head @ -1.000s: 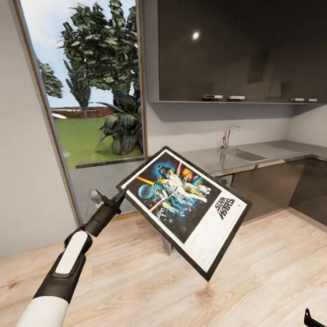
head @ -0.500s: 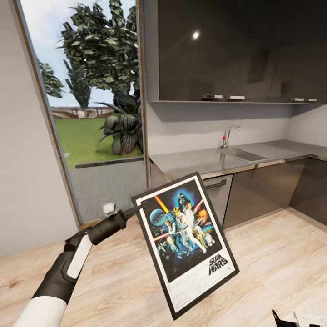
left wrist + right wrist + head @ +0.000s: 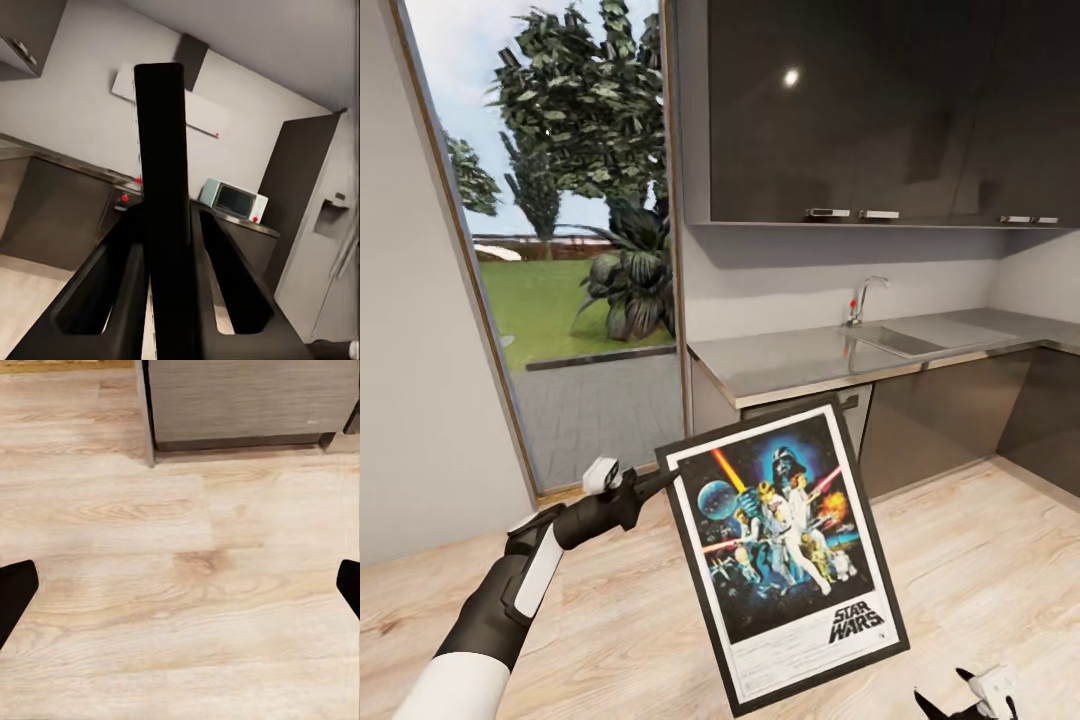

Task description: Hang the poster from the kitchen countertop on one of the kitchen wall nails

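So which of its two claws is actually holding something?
The left end effector: it is shut on the black-framed Star Wars poster, by the frame's edge. The right end effector hangs open above the wooden floor.

Bright daylight comes in through the big window (image 3: 560, 250). A small white spot of glare shines on the dark cupboards (image 3: 791, 77), and a soft shadow lies on the wall under them. The pictures look a bit soft and grainy, blurrier in the wrist views.
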